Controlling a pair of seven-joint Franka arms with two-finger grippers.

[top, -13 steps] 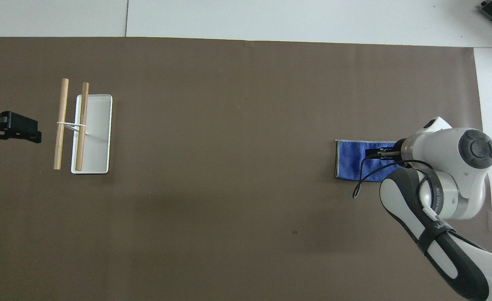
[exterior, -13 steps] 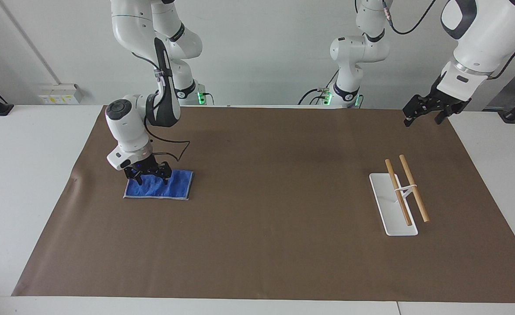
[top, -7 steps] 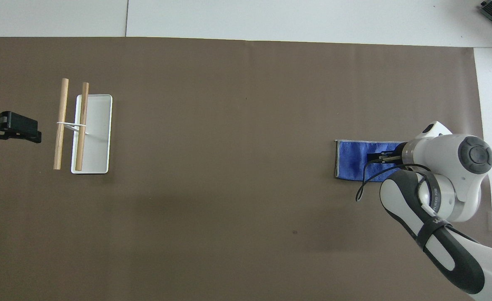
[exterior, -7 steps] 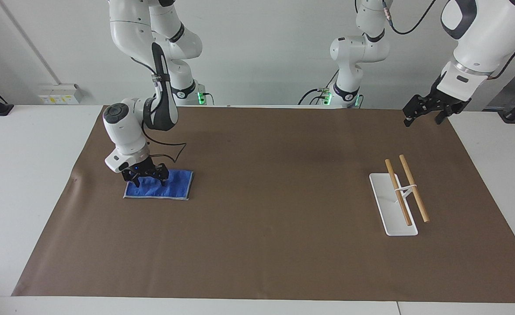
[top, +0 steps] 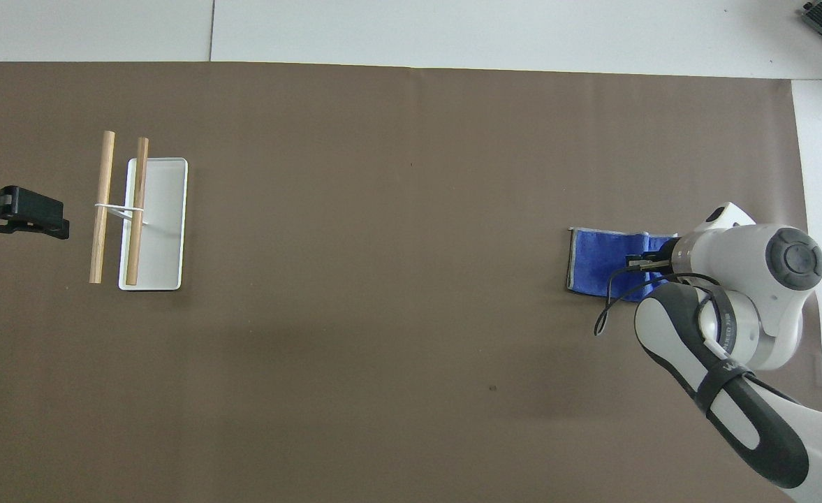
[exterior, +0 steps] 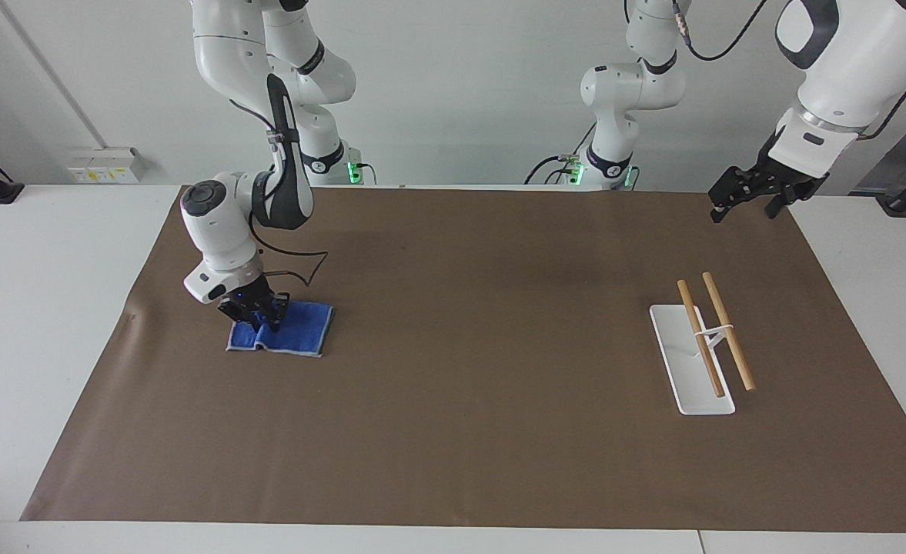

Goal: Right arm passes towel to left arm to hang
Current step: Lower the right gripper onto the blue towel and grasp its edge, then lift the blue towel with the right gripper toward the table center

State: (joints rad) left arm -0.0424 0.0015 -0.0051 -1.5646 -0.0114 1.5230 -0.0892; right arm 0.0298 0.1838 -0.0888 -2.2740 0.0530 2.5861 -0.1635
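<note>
The blue towel [exterior: 299, 331] lies on the brown mat toward the right arm's end of the table, bunched into a ridge at the gripper. It also shows in the overhead view [top: 599, 265]. My right gripper [exterior: 256, 317] is down on the towel, closing on a pinched fold of it near the end closest to that arm's side edge; in the overhead view [top: 644, 264] its wrist hides most of the fingers. My left gripper [exterior: 745, 209] waits open and empty in the air near the middle of the mat's edge at the left arm's end, also seen in the overhead view [top: 16, 220].
A rack with a white base [exterior: 680, 381] and two wooden rods [exterior: 726, 331] stands toward the left arm's end of the table, also seen in the overhead view [top: 159, 265]. The brown mat [exterior: 460, 385] covers most of the white table.
My right gripper's fingers are closing on the towel, pulling the cloth into a narrower, bunched shape. The left arm has not moved.
</note>
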